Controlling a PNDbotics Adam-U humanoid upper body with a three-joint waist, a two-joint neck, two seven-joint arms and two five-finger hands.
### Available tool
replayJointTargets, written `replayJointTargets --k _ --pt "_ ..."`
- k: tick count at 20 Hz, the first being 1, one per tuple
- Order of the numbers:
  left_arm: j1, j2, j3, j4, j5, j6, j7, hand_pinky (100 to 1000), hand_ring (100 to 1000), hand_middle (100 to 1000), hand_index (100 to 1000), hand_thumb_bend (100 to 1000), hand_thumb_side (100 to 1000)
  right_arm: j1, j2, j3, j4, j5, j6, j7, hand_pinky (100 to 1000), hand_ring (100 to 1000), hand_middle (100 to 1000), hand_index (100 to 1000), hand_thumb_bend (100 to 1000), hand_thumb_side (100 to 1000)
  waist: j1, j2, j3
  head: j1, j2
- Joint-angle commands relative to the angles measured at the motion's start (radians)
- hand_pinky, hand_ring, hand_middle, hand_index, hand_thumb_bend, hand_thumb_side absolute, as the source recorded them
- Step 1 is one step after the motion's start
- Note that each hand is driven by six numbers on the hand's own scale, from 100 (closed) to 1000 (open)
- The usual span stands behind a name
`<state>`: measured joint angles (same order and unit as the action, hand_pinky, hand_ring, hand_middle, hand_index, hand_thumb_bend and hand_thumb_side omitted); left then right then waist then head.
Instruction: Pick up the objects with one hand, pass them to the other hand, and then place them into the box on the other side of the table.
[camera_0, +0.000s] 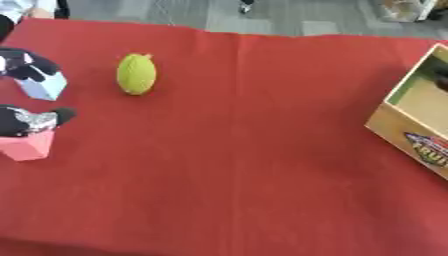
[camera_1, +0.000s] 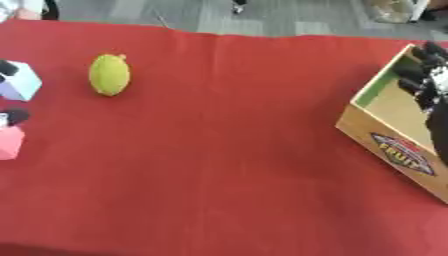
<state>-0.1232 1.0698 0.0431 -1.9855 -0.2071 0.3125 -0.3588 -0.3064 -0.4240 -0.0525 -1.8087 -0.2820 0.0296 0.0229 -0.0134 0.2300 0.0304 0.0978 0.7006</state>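
Red cloth (camera_0: 236, 165) covers the whole table, and there is plenty left on it. Over at the robot's left edge, the left hand (camera_0: 24, 67) has black fingers open above a pale blue-white angular block (camera_0: 44, 86), and just below it more black and silver fingers hover above a pink angular block (camera_0: 28, 145). Whether that lower set belongs to the same hand, I cannot tell from here. Both blocks look to be resting on the cloth, not lifted.

Just beside the pale block, a little further in, lies a yellow-green oval fruit with a stubby stem (camera_1: 109, 74), on its own and touched by nothing.

Across the table on the right side sits the open wooden box with a printed fruit label (camera_1: 398, 150). The right hand (camera_1: 424, 75) hangs over its opening, dark fingers pointing level across it and looking relaxed, with nothing visible in them. What already lies inside the box is hidden by the wall and the hand.

By my reading, the job is well short of done: three objects remain on the left side, well apart from the box, and each needs a pickup, a handover and a drop. The left hand looks set to start with one of the blocks.
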Motion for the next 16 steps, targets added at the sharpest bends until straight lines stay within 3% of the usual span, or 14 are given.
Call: replayJointTargets --k 1,5,9,11,14,16 --pt "-0.011 0.054 0.027 -0.014 -0.027 0.013 -0.027 855 789 761 827 599 419 -0.004 -0.033 -0.01 -0.021 0.005 -0.003 -0.002 940 891 978 996 100 721 0.003 -0.016 0.003 0.019 -0.005" --pt "-0.014 0.065 0.032 -0.001 -0.046 0.031 -0.047 872 799 744 827 653 427 -0.003 -0.033 -0.008 -0.019 0.006 -0.002 0.0 939 891 978 996 100 723 0.004 -0.015 0.005 0.026 -0.007" --pt "-0.026 0.076 0.035 0.037 -0.067 0.035 -0.071 891 812 753 834 660 376 -0.001 -0.033 -0.008 -0.019 0.009 -0.001 0.0 939 891 978 996 100 725 0.003 -0.014 0.005 0.029 -0.009" --pt "-0.032 0.081 0.035 0.057 -0.074 0.036 -0.089 895 817 754 834 648 311 0.0 -0.033 -0.008 -0.019 0.01 -0.001 0.0 939 891 978 996 100 725 0.003 -0.014 0.005 0.029 -0.011" --pt "-0.041 0.088 0.032 0.091 -0.086 0.04 -0.125 896 823 754 827 609 105 0.0 -0.032 -0.007 -0.018 0.01 -0.001 0.0 939 891 978 996 100 727 0.002 -0.013 0.005 0.029 -0.014" --pt "-0.048 0.093 0.03 0.115 -0.098 0.043 -0.146 894 826 754 822 612 100 0.001 -0.032 -0.006 -0.018 0.011 0.0 0.0 939 891 978 996 100 728 0.001 -0.012 0.005 0.028 -0.016"
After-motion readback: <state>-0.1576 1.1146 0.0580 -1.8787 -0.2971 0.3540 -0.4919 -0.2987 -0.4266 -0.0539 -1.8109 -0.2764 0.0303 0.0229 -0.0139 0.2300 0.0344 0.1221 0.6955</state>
